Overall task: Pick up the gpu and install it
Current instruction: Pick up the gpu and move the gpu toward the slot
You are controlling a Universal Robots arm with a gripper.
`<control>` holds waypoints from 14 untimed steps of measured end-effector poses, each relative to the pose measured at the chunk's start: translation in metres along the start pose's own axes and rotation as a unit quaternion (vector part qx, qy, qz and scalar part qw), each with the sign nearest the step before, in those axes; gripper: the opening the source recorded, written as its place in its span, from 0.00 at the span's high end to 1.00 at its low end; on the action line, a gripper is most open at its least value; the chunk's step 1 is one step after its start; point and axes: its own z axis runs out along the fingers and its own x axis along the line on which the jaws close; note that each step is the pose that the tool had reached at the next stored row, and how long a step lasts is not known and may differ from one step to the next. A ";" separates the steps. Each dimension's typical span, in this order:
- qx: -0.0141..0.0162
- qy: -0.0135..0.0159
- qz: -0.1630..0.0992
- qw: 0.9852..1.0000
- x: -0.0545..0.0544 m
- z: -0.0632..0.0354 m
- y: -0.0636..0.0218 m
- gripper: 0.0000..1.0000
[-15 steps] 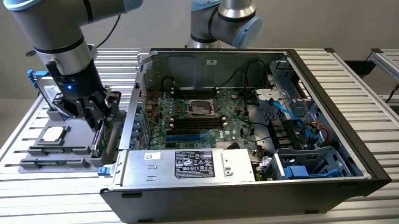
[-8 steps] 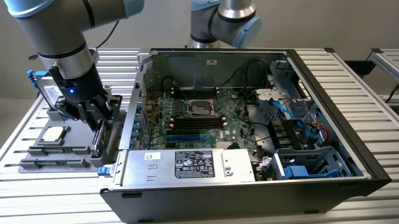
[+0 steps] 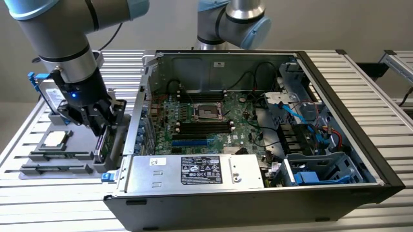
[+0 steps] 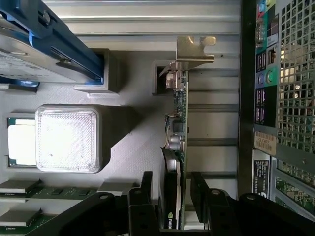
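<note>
Black and standing open, the end effector point(image 3: 98, 126) of a Universal Robots arm hangs over the gpu point(image 3: 104, 144), one finger on either side of the card and neither pressing on it. In the wrist view the end effector point(image 4: 172, 199) brackets the card's near end, and a narrow gap shows between each finger point(image 4: 146, 194) and the board.

The gpu point(image 4: 178, 118) stands on its long edge in a slot of a grey fixture tray point(image 3: 81, 145). Its green circuit board faces one way and its black side the other. Its silver metal end bracket point(image 4: 193, 50) sits at the end farthest from the fingers.

On the same tray point(image 4: 133, 147), a small square silver CPU chip point(image 3: 54, 139) lies flat towards the exterior view's left of the card. A silver hard drive in a blue frame point(image 3: 46, 93) stands at the tray's far end; the wrist view catches the drive point(image 4: 44, 49) at an angle.

Just beside the tray, on the exterior view's right, an open computer case point(image 3: 348, 145) lies on its side, with the green motherboard point(image 3: 213, 123) exposed and a silver power supply point(image 3: 193, 171) along its near wall. The case's perforated rear panel point(image 4: 295, 98) runs alongside the card. Tray and case both rest on a slatted aluminium worktop point(image 3: 361, 72).
</note>
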 end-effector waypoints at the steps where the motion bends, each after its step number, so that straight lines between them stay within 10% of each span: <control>1: 0.000 0.000 0.003 1.000 0.000 0.0001 0.0000 0.56; 14: 0.001 0.000 0.017 1.000 0.000 0.0024 0.0000 0.56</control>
